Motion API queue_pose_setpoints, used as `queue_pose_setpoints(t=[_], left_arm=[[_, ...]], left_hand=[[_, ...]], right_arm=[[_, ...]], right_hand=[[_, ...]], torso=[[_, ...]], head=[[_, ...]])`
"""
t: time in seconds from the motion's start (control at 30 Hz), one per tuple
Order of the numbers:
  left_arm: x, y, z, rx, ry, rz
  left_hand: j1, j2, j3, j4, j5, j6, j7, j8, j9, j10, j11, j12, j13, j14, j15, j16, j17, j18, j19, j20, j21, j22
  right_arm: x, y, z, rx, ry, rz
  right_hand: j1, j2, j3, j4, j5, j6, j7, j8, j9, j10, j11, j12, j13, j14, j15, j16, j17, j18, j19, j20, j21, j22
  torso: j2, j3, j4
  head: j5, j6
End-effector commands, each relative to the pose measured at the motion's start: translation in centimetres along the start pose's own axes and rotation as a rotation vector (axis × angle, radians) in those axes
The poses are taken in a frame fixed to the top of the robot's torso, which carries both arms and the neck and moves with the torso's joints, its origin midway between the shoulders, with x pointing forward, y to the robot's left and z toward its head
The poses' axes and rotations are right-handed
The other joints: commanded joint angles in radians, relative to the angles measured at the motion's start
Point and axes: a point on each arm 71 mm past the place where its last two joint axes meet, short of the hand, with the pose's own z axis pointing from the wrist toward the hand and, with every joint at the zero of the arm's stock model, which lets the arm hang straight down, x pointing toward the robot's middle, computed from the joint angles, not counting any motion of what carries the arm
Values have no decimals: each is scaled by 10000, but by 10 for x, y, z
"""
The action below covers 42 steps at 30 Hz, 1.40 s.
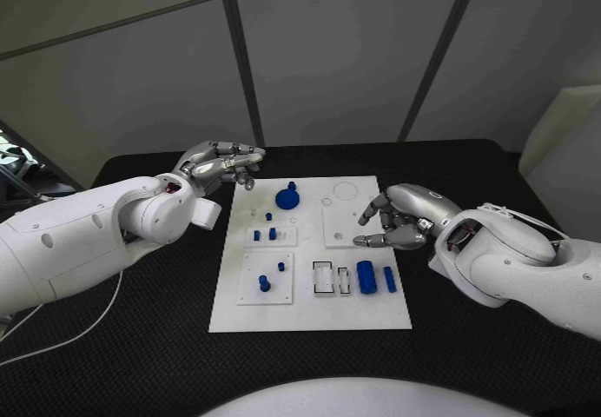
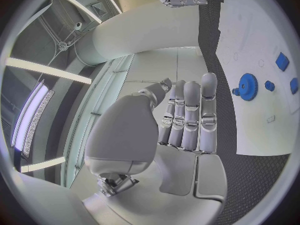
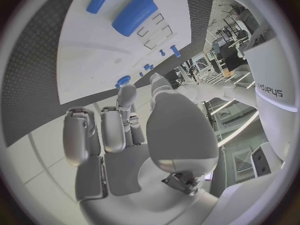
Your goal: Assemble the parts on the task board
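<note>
The flat white rectangular task board [image 1: 313, 308] lies in the middle of the black table [image 1: 150, 347], and every place below is given from it. Near its far edge sits a round blue toothed gear [image 1: 288, 199]. Towards its near right part lie a thick blue cylinder [image 1: 366, 276] and, just beside that, a thin blue rod [image 1: 388, 278]. Small blue pegs [image 1: 264, 282] stand in the raised white blocks on its left half.

The left hand [image 1: 223, 163] hovers off the board's far left corner, holding nothing; in the left wrist view its fingers [image 2: 190, 117] are stretched out straight and close side by side. The right hand [image 1: 403, 217] hangs over the board's right edge, its fingers loosely curled and apart, also empty, and no fingertip touches the board.

No part is in hand yet, so the risks lie in the pick. The cylinder and rod lie so close that fingers reaching for one could likely knock the other and set it rolling off the board's right edge. A heavy press could also shift the board itself, throwing off alignment with the slots.
</note>
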Motion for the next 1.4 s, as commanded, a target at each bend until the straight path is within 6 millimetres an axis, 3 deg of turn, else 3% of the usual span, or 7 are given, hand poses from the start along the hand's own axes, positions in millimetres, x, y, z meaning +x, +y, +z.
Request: queue_pose_setpoints(t=[0.03,0.2,0.3,0.6,0.9,1.03,1.4], left_arm=[[1,-1,-1,40,64,-49],[2,-1,-2,55,67,-47],[3,-1,-2,60,87,-52],[2,-1,-2,58,81,-48],[1,-1,-2,48,61,-40],[1,0,-2,33,66,-42],[0,0,-2,18,66,-40]], left_hand=[[-17,67,26,34,45,-85,-5,51,10,-74,1,53,-11,-68,17,-42,-10,-44,-86,12,-33,-17],[-29,73,24,43,44,-89,-4,67,13,-80,2,67,-13,-64,19,-37,-2,-44,-85,14,-38,-19],[-29,73,24,43,44,-89,-4,67,13,-80,2,67,-13,-64,19,-37,-2,-44,-85,14,-38,-19],[-29,73,24,43,44,-89,-4,67,13,-80,2,67,-13,-64,19,-37,-2,-44,-85,14,-38,-19],[-71,103,25,80,45,-109,-2,100,18,-99,6,99,-19,-63,24,-36,-9,-44,-82,18,-51,-25],[-84,116,28,93,46,-118,-2,112,20,-107,7,110,-22,-64,25,-38,-16,-44,-80,20,-56,-27],[-84,116,28,93,46,-118,-2,112,20,-107,7,110,-22,-64,25,-38,-16,-44,-80,20,-56,-27]], right_arm=[[5,-16,-11,1712,317,756],[15,-22,-21,2480,763,576],[21,-22,-23,2686,982,382],[42,-17,-26,2777,1474,58],[53,-14,-25,2784,1697,65],[58,-12,-23,2754,1844,66],[75,-7,-20,2621,2354,12]], right_hand=[[-82,182,-634,54,37,-91,-65,317,57,135,3,1731,2171,544,-36,335,612,-128,388,69,151,1789],[-203,311,-1005,80,71,-222,-56,624,115,389,20,2788,3655,588,-4,564,1076,-182,537,97,312,1984],[-252,359,-1096,90,85,-225,-74,784,167,540,12,3156,4196,628,-7,697,1351,-217,637,99,414,2105],[-637,457,-1239,99,281,-75,-184,1207,391,845,-73,3730,5066,695,-64,918,1812,-240,703,58,484,2190],[-774,479,-1256,103,272,-12,-235,1391,515,889,-114,3803,5214,700,-96,947,1877,-250,729,32,510,2221],[-792,556,-1217,98,571,17,-273,1516,611,867,-148,3767,5220,696,-124,947,1882,-250,730,7,513,2226],[-764,668,-1171,88,602,16,-291,1589,671,880,-164,3777,5273,698,-137,955,1906,-251,732,-7,516,2231]], torso=[[-4,-5,-50],[-35,-21,-91],[-45,-43,-86],[-26,-44,-54],[-12,-30,-97],[-6,-33,-109],[-21,-38,-58]], head=[[-225,13],[-281,-15],[-295,-28],[-249,-27],[-177,14],[-205,80],[-203,-32]])
